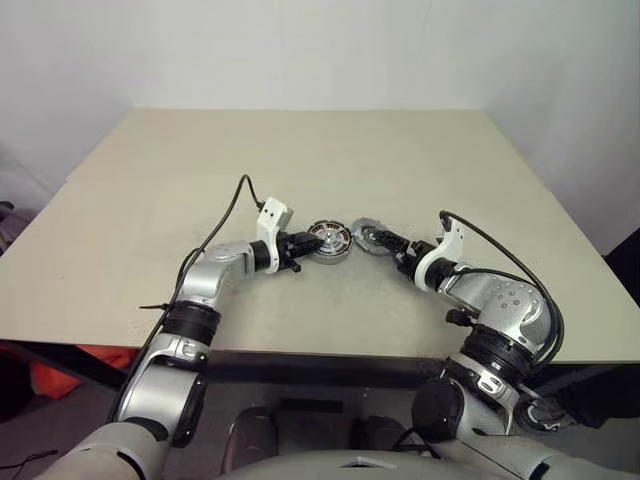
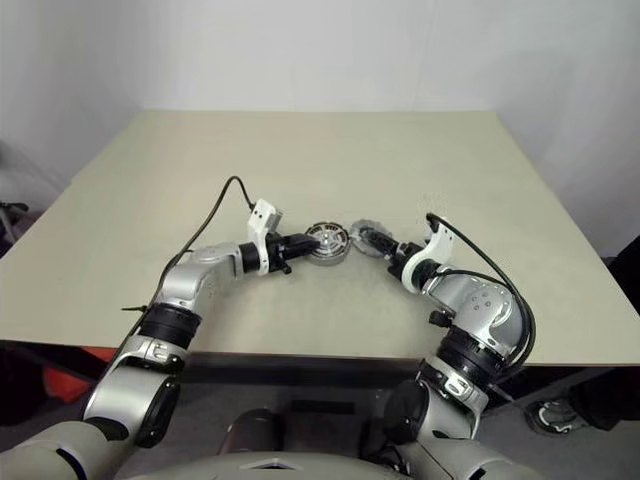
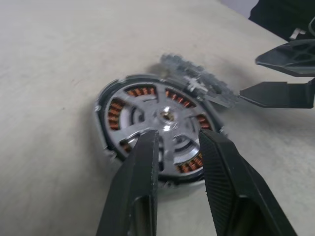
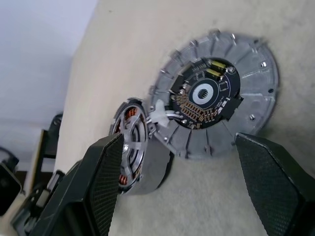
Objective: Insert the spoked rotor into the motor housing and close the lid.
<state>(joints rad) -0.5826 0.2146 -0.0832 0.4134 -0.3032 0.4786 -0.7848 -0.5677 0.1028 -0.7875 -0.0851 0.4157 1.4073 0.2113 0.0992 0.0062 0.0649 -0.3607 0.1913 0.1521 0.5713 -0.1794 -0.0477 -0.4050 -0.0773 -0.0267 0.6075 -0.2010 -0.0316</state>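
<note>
Table (image 1: 300, 160): a broad pale top; all the parts lie close together near its front middle

Motor housing (image 3: 160, 125): a round metal shell lying flat, with orange copper windings in a ring; the spoked rotor (image 3: 167, 120) sits already inside it, so the first part of the task looks done

Lid (image 4: 216, 96): the grey disc with toothed rim lies just beside the housing on the robot's right, touching its edge; it leans with one side up on the housing, and its inner face with a dark circuit board shows in the right wrist view — it is not yet on the housing

Left gripper (image 3: 179, 142): its two black fingers stand a little apart over the near rim and spokes of the rotor; whether they really clamp it, the pictures do not tell

Right gripper (image 4: 179, 162): jaws released and wide, one finger on each side of the lid, holding nothing

Handling: the lid seems stiff metal and rather thin, probably light but slippery on its flat faces; the board and small wires inside look fragile — better to take it by the toothed rim, from two opposite sides
</note>
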